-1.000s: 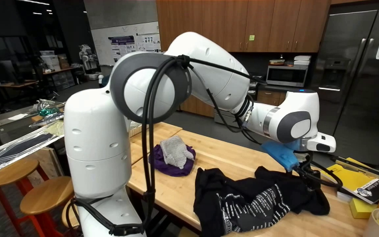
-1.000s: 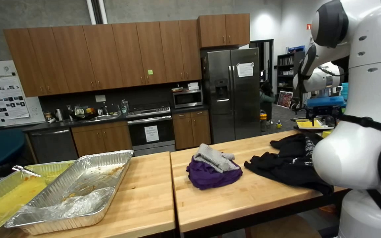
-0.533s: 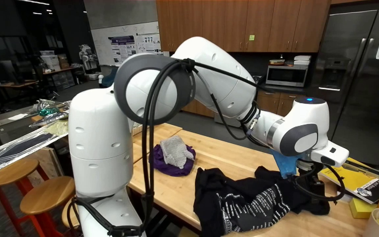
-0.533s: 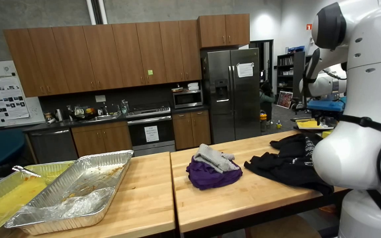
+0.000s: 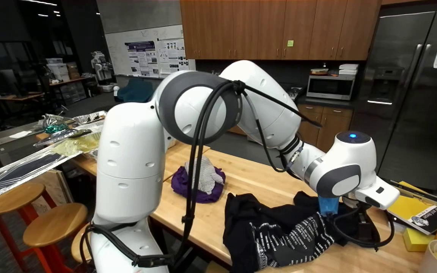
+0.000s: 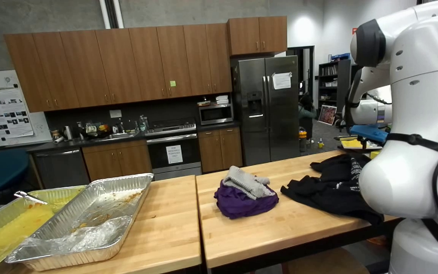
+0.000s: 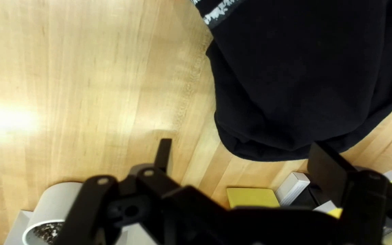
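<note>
While the gripper (image 7: pixel 240 144) stands wide open, holding nothing, the black shirt (image 5: pixel 294 229) lies rumpled on the table (image 5: pixel 249 178) below. Its rounded end points at the gap between the fingers (image 7: pixel 163 154) in the wrist view; can't tell if they touch. Long axis runs from there back to the table edge beside the arm (image 5: pixel 184 110). Yellow pad (image 7: pixel 252 197), white box (image 7: pixel 293 189) sit just past that end. Wood shows between shirt and purple cloth (image 6: pixel 242 205). Elbow high, forearm slopes down, gripper aims down.
</note>
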Motion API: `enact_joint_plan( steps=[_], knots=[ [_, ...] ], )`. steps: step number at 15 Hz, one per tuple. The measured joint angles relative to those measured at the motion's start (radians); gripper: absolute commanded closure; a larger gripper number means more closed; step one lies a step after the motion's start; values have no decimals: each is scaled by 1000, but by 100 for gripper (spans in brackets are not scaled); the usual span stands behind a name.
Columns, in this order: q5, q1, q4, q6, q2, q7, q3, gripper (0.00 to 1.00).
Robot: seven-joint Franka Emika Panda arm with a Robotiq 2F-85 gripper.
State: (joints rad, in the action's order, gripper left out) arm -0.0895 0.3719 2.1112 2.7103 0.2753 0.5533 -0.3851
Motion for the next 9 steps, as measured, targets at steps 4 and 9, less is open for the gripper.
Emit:
enact_joint_plan(
  steps=[4, 9],
  knots=[
    [-84, 0, -2, 82, 56, -36, 12, 0],
    [-196, 5, -24, 140, 86, -118, 51, 0]
  ],
)
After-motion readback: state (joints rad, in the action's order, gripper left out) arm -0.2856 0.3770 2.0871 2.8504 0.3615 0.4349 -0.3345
